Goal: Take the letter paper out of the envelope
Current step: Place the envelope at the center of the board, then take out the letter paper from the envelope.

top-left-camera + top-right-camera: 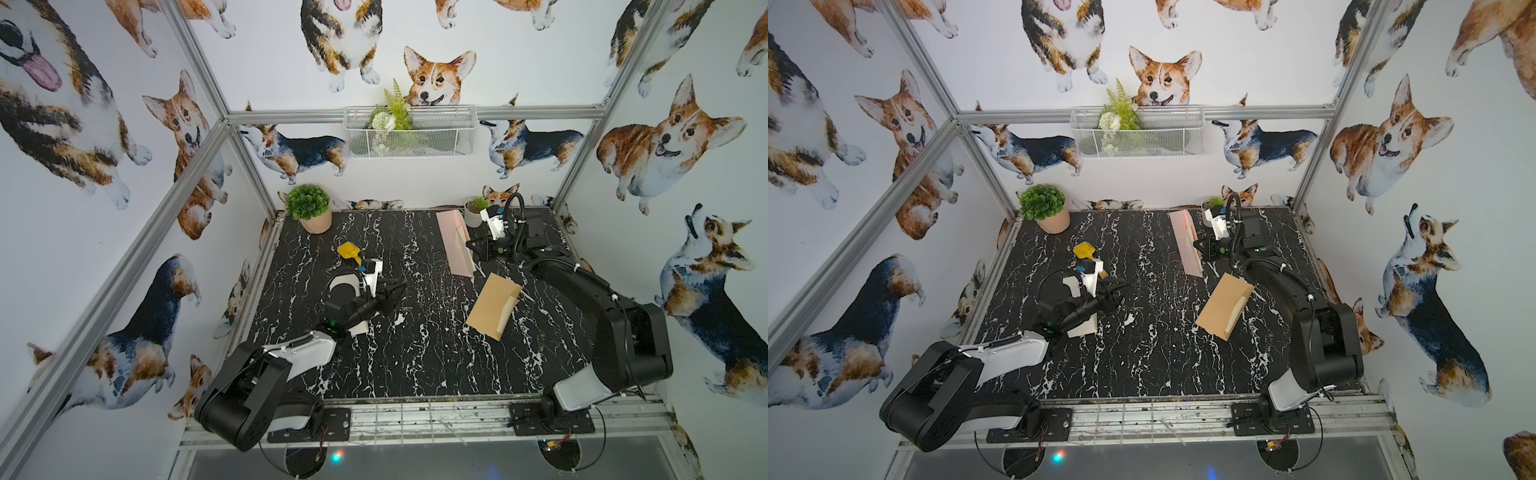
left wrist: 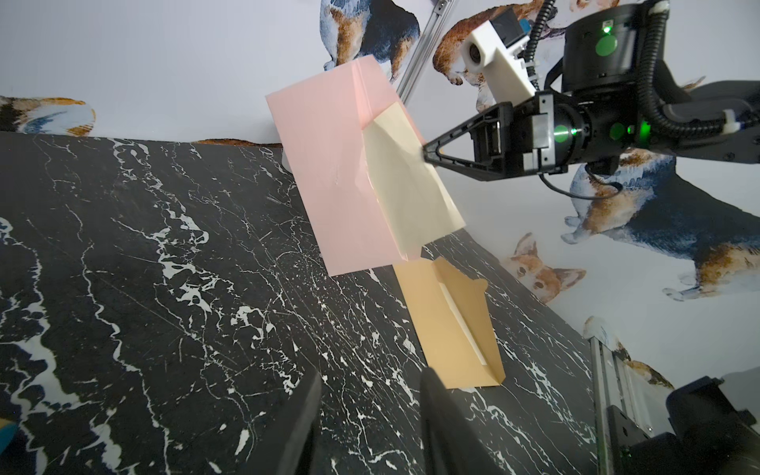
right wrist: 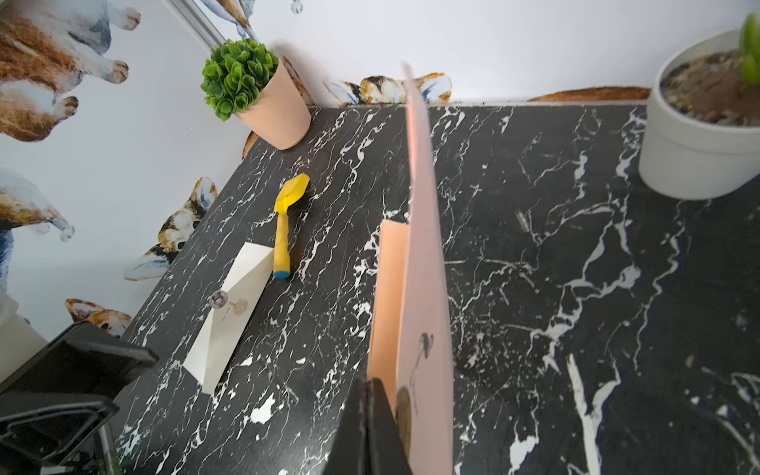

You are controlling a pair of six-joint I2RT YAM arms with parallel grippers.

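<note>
A pink envelope (image 1: pixel 451 239) (image 1: pixel 1185 243) hangs in the air from my right gripper, over the back right of the black marble table (image 1: pixel 415 353). A cream sheet (image 2: pixel 405 181), the letter paper, juts from the envelope's open side. My right gripper (image 2: pixel 425 150) (image 3: pixel 367 382) is shut on the edge of that sheet, just beside the pink face (image 3: pixel 423 288), which bears a round seal. My left gripper (image 2: pixel 372 376) (image 1: pixel 395 293) hovers over the table's left middle, well apart from the envelope. It is open with nothing between its fingers.
A brown envelope (image 1: pixel 492 305) (image 2: pixel 448 325) lies flap-open in front of the pink one. A white envelope (image 3: pixel 230 312) and a yellow toy scoop (image 3: pixel 286 222) lie near the left arm. A green plant in a peach pot (image 1: pixel 309 208) and a white cactus pot (image 3: pixel 699 123) stand at the back.
</note>
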